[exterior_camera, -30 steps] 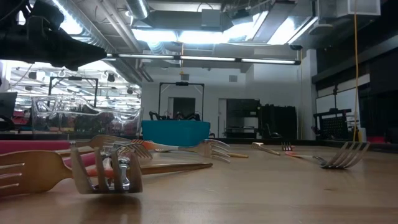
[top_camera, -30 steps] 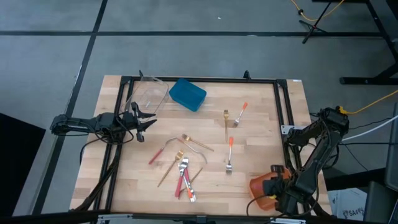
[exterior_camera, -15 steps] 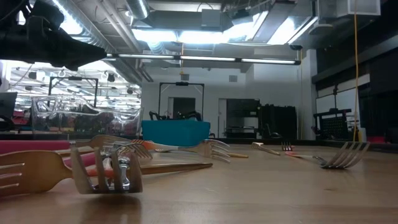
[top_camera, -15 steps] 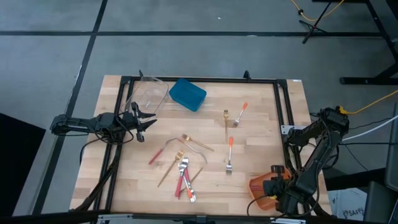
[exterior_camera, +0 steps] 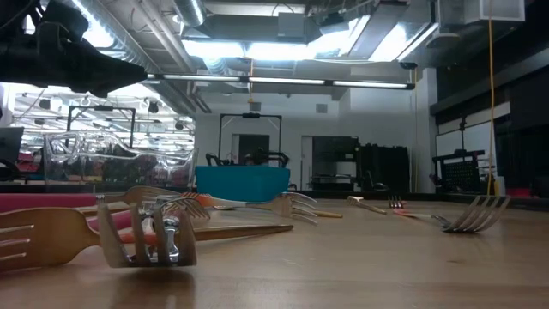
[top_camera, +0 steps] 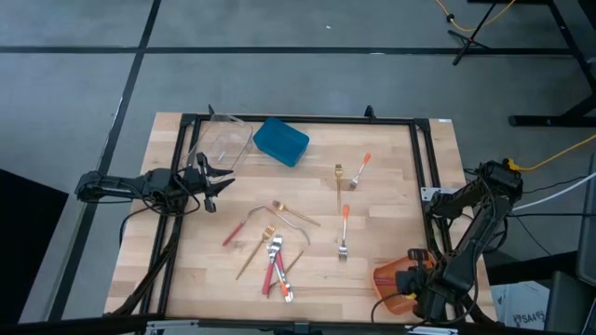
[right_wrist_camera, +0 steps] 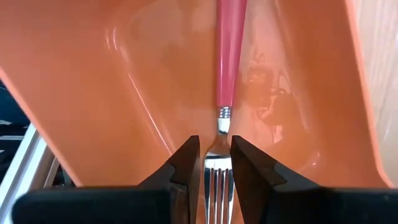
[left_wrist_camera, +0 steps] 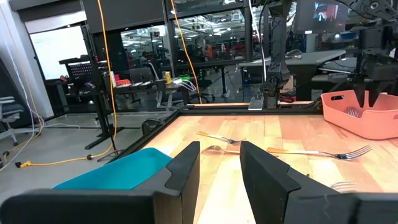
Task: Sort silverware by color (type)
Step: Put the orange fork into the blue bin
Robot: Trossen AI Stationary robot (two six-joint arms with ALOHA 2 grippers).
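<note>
My right gripper [right_wrist_camera: 216, 163] points down into the orange bin [top_camera: 385, 278] at the table's near right corner, part open above a pink-handled fork [right_wrist_camera: 227, 56]. My left gripper [left_wrist_camera: 219, 163] waits open and level at the table's left edge [top_camera: 222, 179], beside the clear bin [top_camera: 222, 141]. The rest of the silverware lies flat on the table. A crossed pile of gold and red-handled forks [top_camera: 275, 262] is near the middle. Orange-handled forks [top_camera: 344, 231] [top_camera: 362, 167] and a gold one [top_camera: 338, 180] lie to its right. My right gripper holds its two fingers apart over the silver head [right_wrist_camera: 217, 167] of the pink-handled fork, coming from above and pointing down. The fork lies level, across the line of the fingers. Its pink handle [right_wrist_camera: 229, 68] is inside the orange bin; whether it rests on the floor I cannot tell.
The blue bin [top_camera: 280, 141] stands at the far middle beside the clear bin. A black frame [top_camera: 426, 167] runs along the table's edges. Bare wood lies between the fork pile and the orange bin.
</note>
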